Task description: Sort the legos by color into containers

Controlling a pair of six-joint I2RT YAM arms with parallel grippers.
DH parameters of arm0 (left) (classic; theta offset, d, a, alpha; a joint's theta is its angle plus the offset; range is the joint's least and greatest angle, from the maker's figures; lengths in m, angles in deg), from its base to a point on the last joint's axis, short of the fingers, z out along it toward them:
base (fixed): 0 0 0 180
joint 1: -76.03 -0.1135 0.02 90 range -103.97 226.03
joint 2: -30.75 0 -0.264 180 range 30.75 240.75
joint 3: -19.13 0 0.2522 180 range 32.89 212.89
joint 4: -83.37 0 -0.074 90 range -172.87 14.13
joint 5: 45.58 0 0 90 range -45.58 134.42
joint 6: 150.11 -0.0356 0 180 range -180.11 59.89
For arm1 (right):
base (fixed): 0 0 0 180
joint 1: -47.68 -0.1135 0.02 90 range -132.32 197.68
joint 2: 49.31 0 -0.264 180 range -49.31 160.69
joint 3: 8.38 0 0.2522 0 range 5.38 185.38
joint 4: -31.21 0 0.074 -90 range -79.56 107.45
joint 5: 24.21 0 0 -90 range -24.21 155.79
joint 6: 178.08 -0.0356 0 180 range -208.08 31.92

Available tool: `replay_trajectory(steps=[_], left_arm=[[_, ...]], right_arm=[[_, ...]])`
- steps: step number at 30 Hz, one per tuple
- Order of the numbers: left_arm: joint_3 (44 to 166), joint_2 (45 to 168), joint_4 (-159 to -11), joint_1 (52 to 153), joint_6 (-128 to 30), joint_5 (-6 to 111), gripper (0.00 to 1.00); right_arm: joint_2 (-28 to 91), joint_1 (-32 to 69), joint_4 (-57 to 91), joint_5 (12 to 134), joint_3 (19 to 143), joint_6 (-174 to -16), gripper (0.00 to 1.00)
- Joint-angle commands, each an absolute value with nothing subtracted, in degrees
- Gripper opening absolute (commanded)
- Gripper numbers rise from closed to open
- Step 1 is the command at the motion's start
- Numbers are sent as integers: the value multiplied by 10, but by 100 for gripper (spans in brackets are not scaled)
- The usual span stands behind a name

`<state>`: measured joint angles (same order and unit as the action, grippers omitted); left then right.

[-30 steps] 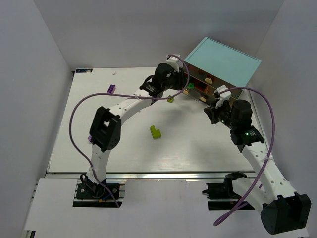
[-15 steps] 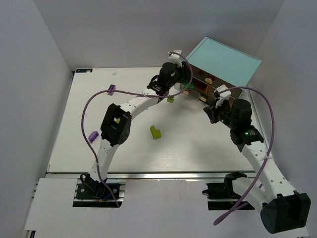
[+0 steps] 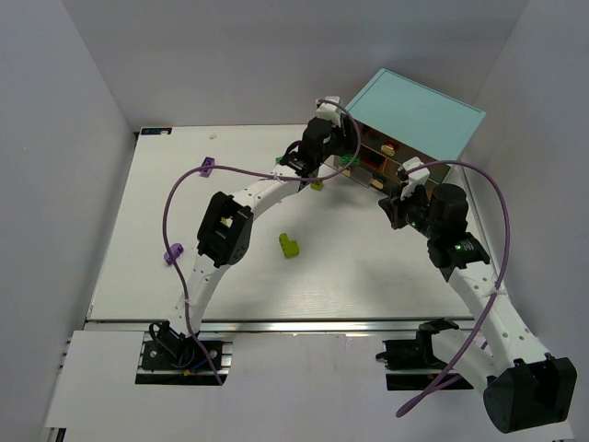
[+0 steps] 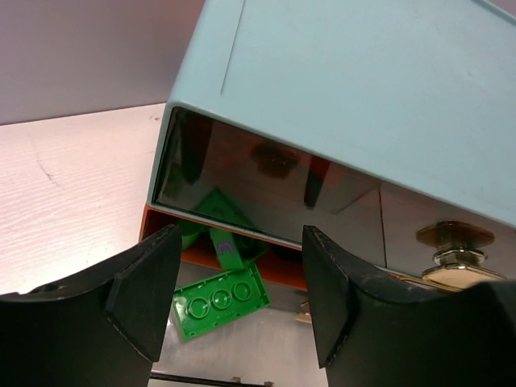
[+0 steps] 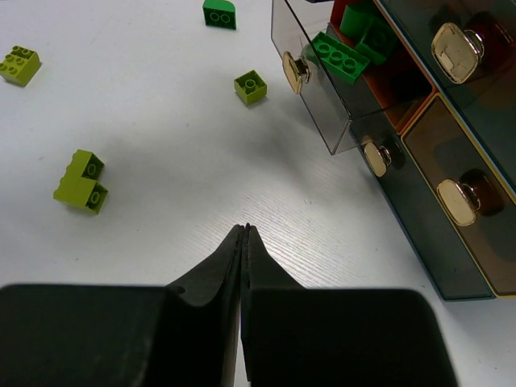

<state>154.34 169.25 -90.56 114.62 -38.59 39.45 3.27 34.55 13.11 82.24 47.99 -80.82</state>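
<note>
My left gripper (image 3: pixel 337 147) is open and empty, its jaws wide apart over the pulled-out middle-left drawer (image 4: pixel 266 339) of the blue-topped cabinet (image 3: pixel 416 112). A green brick (image 4: pixel 222 300) lies studs-up in that drawer, with more green bricks (image 4: pixel 219 218) behind it. My right gripper (image 5: pixel 244 230) is shut on nothing, over the table in front of the cabinet (image 5: pixel 451 137). Loose on the table are a lime L-shaped brick (image 3: pixel 290 245), a small lime brick (image 3: pixel 317 185) and two purple bricks (image 3: pixel 207 166) (image 3: pixel 172 254). The right wrist view shows a dark green brick (image 5: pixel 218 13).
The open drawer (image 5: pixel 322 97) juts from the cabinet with its tan knob (image 5: pixel 296 71) toward the table. Shut drawers with knobs (image 5: pixel 458 203) sit beside and below it. Grey walls close in the table's left, back and right sides. Purple cables loop off both arms.
My left arm has reached farther right and back, bringing its gripper over the open drawer. The right arm has not moved.
</note>
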Motion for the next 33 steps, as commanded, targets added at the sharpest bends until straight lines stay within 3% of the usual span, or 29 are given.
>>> replay_trajectory(steps=[1, 4, 6, 9, 11, 13, 14, 15, 22, 33], left_arm=[[1566, 1654, -911, 1149, -390, 406, 71], [1521, 1597, -926, 1138, -404, 403, 66], [1455, 1538, -942, 1131, -411, 384, 48], [1390, 1491, -931, 1106, -430, 331, 15], [1383, 1472, -884, 1090, -426, 290, 11], [1384, 1481, -854, 1064, -412, 282, 19], [1391, 1489, -815, 1055, -408, 282, 29], [1414, 1501, -796, 1047, -399, 282, 46], [1499, 1617, -725, 983, -393, 404, 98], [1570, 1727, -749, 938, -489, 573, 98]], right_arm=[[32, 347, 159, 827, 486, -804, 0], [31, 348, 158, 837, 484, -795, 0], [32, 347, 159, 848, 484, -789, 0], [32, 347, 159, 854, 482, -787, 0], [32, 347, 158, 858, 482, -787, 0], [34, 348, 158, 860, 481, -787, 0], [35, 348, 158, 861, 482, -787, 0], [36, 348, 159, 861, 480, -787, 0], [40, 348, 159, 861, 479, -784, 0], [54, 346, 157, 864, 481, -778, 0]])
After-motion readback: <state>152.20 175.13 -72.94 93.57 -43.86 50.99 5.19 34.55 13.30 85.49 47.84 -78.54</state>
